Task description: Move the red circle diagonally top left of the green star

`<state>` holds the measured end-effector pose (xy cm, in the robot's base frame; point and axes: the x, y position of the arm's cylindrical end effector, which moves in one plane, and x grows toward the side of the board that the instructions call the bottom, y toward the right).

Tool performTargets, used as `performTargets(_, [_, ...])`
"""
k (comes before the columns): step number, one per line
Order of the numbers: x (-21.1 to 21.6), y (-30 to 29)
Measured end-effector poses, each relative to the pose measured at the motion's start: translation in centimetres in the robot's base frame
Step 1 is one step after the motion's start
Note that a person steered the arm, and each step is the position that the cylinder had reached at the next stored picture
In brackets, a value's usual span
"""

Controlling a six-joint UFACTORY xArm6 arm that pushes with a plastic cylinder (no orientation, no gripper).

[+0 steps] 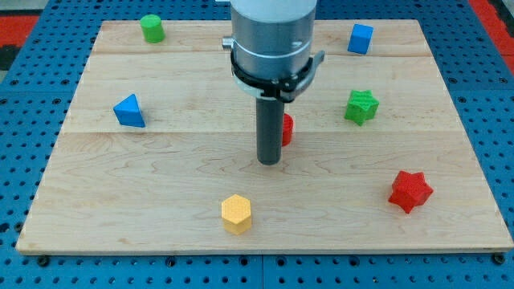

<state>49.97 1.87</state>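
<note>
surface: wooden board (161, 160) on blue pegboard (24, 120) | my tip (269, 162) beside red circle (287, 128) | tool: dark cylindrical rod

Bare board lies between red circle (287, 128) and green star (361, 106).

Single cam, raised in front of the board (161, 233), tilted down and facing across it toward the view's top. Medium range: whole board in frame, pegboard (24, 80) showing at all edges. Arm (271, 40) enters from the top, upper part cropped. No second view.
</note>
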Motion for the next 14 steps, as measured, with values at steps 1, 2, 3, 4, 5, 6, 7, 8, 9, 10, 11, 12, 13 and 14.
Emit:
performTargets(1, [-1.1, 3.4])
performTargets(2, [-2.5, 5.1])
performTargets(3, [-2.0, 0.3])
performTargets(4, [-2.9, -2.4])
performTargets(5, [-6.4, -0.2])
performTargets(6, [-6.6, 0.9])
performTargets(7, [-5.4, 4.5])
performTargets(8, [-7.7, 4.6])
performTargets(9, [-11.9, 5.5])
performTargets(10, [-12.4, 6.6])
performTargets(11, [-14.6, 6.8])
performTargets(12, [-17.9, 4.9])
performTargets(13, [-21.4, 4.6])
performTargets(14, [-23.9, 7.6])
